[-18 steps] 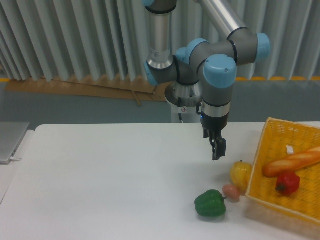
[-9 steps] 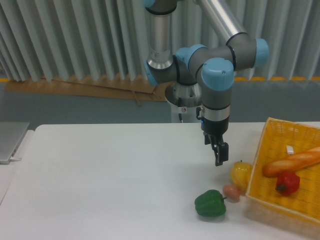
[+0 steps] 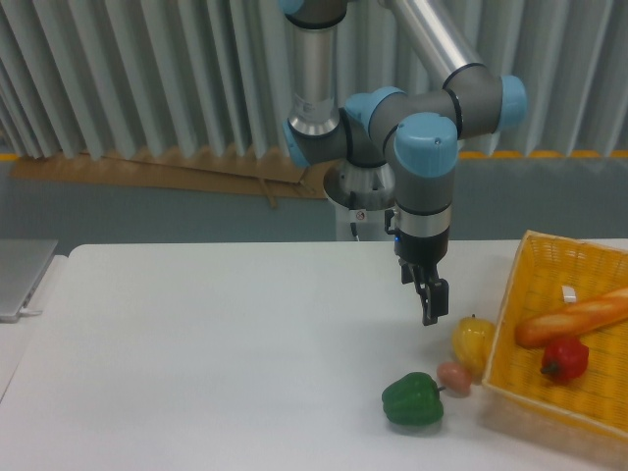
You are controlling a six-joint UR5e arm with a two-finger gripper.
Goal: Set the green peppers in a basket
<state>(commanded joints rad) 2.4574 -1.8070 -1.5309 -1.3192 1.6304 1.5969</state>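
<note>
Camera view, fixed, facing the white counter [image 3: 216, 363] with a ribbed grey curtain behind. UR5e arm [image 3: 412, 118] comes in from the top, grey links with light blue joint caps, wrist pointing down. Gripper [image 3: 431, 304] hangs above the counter, empty, nothing between the fingers [image 3: 429, 297]. Fingers appear close together, seen nearly edge-on as one dark blade; cannot tell whether they are fully closed or slightly parted.

Green pepper [image 3: 413, 399] sits on the counter near the front edge, below and slightly left of the gripper, clearly apart from it. Glossy, lobed, resting on its side. Just right of it, touching or almost touching, a small pinkish-brown rounded item [image 3: 453, 377]; kind not identifiable. Yellow pepper [image 3: 473, 339] lies behind that item, just beside the basket's left wall and to the right of the fingertips.

Basket [image 3: 510, 324], bright yellow woven, low-sided, occupies the right edge of the counter and is partly cut off by the frame. Inside it: a baguette [image 3: 574, 318] lying diagonally, a red pepper [image 3: 564, 359] in front of the baguette, and a small white object [image 3: 570, 292] behind it.

Grey flat object [image 3: 22, 275] at far left, beside the counter.
</note>
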